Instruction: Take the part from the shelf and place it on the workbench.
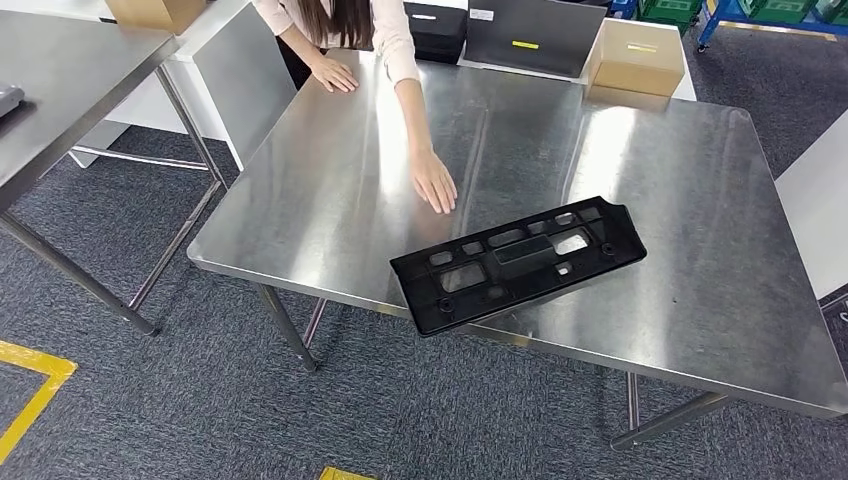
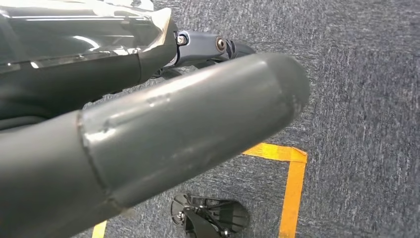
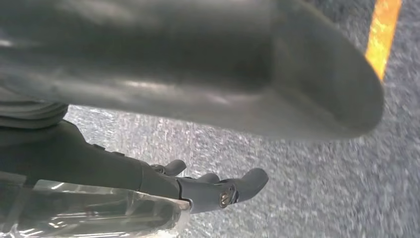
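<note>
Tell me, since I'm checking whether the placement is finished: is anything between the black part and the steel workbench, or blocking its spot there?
Nothing visible does. The black part already lies on the workbench, its near corner overhanging the front edge. A person's hand rests on the steel just beyond it, apart from the part.

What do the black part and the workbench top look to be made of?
Black part: probably moulded plastic, matte, with cut-out slots and holes. Workbench: likely stainless steel, brushed, with streaky reflections and glare.

Person (image 1: 345, 30) cut off at top edge — fingers (image 2: 213, 47) of both hands plainly visible.
</note>
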### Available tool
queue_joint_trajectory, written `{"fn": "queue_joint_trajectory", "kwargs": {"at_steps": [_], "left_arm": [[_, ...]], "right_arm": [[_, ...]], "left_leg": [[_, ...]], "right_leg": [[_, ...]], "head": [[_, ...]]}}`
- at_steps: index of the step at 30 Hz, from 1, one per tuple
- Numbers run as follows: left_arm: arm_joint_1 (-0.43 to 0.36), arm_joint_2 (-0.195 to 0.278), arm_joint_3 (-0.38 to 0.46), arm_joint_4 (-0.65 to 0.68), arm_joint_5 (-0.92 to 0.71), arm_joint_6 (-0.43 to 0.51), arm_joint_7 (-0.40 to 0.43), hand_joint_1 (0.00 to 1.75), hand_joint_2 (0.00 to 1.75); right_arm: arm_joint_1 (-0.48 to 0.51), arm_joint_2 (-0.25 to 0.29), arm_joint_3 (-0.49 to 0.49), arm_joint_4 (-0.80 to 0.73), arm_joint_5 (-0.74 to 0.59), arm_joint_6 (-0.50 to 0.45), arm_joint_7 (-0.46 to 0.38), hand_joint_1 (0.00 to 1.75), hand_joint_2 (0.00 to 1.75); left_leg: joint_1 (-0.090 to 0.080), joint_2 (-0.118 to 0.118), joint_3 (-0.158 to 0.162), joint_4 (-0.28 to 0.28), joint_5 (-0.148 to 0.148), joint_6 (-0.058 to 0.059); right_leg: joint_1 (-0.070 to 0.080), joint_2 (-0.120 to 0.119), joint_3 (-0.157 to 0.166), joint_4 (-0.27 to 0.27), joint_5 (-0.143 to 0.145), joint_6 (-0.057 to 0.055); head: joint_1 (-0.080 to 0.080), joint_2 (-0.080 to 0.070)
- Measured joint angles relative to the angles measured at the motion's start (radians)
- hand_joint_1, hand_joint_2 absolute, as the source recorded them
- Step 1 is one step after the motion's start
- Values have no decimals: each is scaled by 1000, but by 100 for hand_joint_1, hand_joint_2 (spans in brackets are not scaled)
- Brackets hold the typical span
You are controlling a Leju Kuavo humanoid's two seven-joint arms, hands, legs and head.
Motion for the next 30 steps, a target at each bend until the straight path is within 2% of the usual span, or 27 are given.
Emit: {"fn": "queue_joint_trajectory", "kwargs": {"at_steps": [11,18,23,25,27,29,30], "left_arm": [[2,19,-13,0,-2,-25,-11,0,0],[2,29,-25,0,-6,-36,-18,0,0],[2,38,-27,0,-6,-36,-19,0,0],[2,40,-27,0,-6,-36,-19,0,0],[2,40,-27,0,-6,-35,-19,0,0],[2,41,-27,0,-6,-35,-19,0,0],[2,41,-27,0,-6,-35,-19,0,0]], "right_arm": [[-4,4,-1,17,4,-2,20,0,0],[-4,10,-7,23,2,-2,31,0,0],[-6,16,-8,24,5,-2,34,0,0],[-7,18,-8,24,5,-2,35,0,0],[-8,18,-8,24,5,-2,36,0,0],[-8,18,-9,25,5,-2,36,0,0],[-8,18,-9,25,5,-2,37,0,0]], "left_leg": [[-3,0,0,0,0,0],[-7,0,0,1,-1,2],[-14,0,-1,2,-3,12],[-11,1,7,-10,5,22],[-4,4,16,-24,17,33],[-2,7,15,-27,21,37],[-2,7,12,-27,22,36]], "right_leg": [[-2,0,2,0,0,1],[-9,0,9,-1,1,2],[-17,0,9,-4,4,7],[-16,0,8,-1,0,13],[-13,-1,-12,50,-35,9],[-14,-1,-65,174,-101,-4],[-14,-1,-91,235,-126,-6]], "head": [[0,0],[0,0],[0,0],[-1,0],[1,0],[2,0],[2,0]]}}
